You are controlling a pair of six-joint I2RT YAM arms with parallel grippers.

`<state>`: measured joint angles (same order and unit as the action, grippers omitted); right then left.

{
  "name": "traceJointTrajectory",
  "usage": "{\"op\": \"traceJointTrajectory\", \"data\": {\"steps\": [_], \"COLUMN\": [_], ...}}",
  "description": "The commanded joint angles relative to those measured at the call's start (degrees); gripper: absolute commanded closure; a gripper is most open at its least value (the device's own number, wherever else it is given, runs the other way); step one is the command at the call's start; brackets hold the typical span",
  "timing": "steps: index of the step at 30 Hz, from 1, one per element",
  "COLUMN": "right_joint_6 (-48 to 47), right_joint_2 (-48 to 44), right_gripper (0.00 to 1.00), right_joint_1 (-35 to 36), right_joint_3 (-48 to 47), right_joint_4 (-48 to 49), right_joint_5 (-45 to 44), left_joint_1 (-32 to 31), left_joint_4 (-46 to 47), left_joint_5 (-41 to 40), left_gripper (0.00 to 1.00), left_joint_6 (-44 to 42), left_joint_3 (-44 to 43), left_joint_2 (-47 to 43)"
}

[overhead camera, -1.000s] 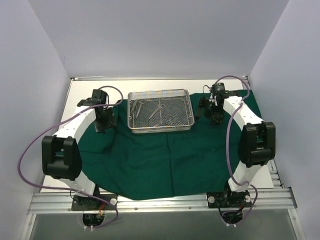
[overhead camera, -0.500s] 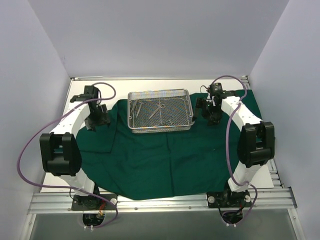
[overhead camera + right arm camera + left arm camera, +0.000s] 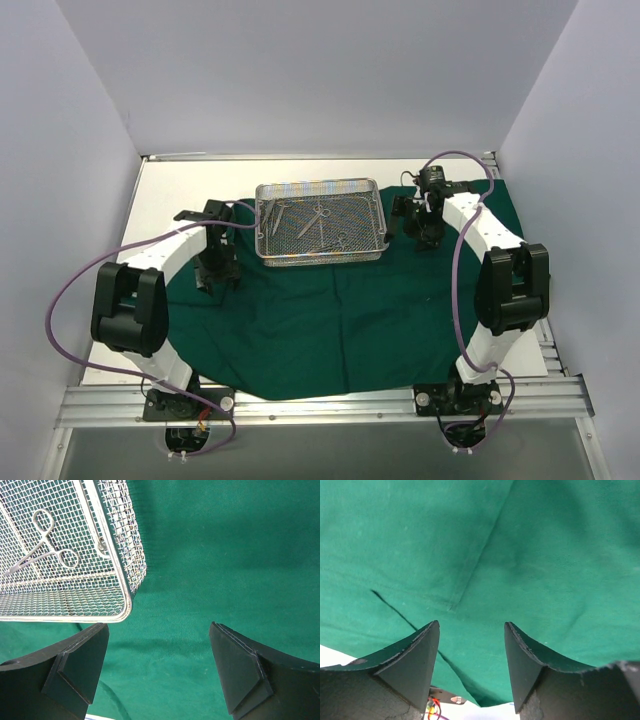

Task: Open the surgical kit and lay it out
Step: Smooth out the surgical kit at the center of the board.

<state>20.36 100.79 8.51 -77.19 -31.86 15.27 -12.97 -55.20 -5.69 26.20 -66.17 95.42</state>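
Hovering low over the drape [image 3: 545,555], the left gripper [image 3: 471,630] has its fingers [image 3: 415,655] apart w/ nothing between them; mostly green cloth shows in the gap. Can't tell if the tips touch the cloth. A long crease [image 3: 480,555] runs through the fabric ahead of the gripper, and a thin dark fold line [image 3: 395,610] slants toward the left finger. A sliver of white table [image 3: 330,655] shows past the cloth edge at bottom left.

From the top cam, the left gripper [image 3: 215,268] is over the drape's left part, near the tray's [image 3: 320,258] front-left corner but apart from it.

Right gripper [image 3: 159,630] is also spread wide and holds nothing, w/ bare drape [image 3: 225,545] under it. The tray's corner [image 3: 122,535] sits just ahead and to the left of that gripper, not touching. Inside, ring-handled forceps [image 3: 45,550] lie flat on the mesh floor. From the top cam, the right gripper [image 3: 425,232] is just beside the tray's right side.

The tray rests on the drape [image 3: 330,320] toward its far edge, about mid-table between the two arms. Several thin steel instruments [image 3: 318,215] lie in it, all inside the rim; too small to sort by type from above.

The drape is spread across most of the table [image 3: 170,185], w/ its near edge by the arm bases. White table shows on the left and far left. Purple cables [image 3: 60,310] loop off both arms.
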Motion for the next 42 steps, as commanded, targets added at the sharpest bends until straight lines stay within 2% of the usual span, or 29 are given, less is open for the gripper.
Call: {"op": "traceJointTrajectory", "data": {"steps": [1,22,30,42], "right_joint_6": [-0.1,-0.2,-0.3,-0.4], "right_joint_2": [-2.2,-1.8,-1.7,-1.8], "right_gripper": [0.16,0.16,0.16,0.16], "right_joint_1": [0.2,0.2,0.1,0.1], "right_joint_3": [0.5,0.9,0.7,0.6], "right_joint_4": [-0.7,-0.5,-0.7,-0.8], "right_joint_5": [0.1,-0.1,-0.1,0.1], "left_joint_1": [-0.1,-0.6,-0.7,-0.5], "left_joint_4": [-1.0,-1.3,-0.5,-2.5], "left_joint_5": [-2.6,-11.4,-12.0,-13.3], "left_gripper": [0.37,0.5,0.56,0.71], "left_joint_6": [2.5,3.7,3.9,3.2], "left_joint_3": [0.3,-0.6,-0.4,-3.3], "left_joint_2": [0.2,8.3,9.4,7.9]}}
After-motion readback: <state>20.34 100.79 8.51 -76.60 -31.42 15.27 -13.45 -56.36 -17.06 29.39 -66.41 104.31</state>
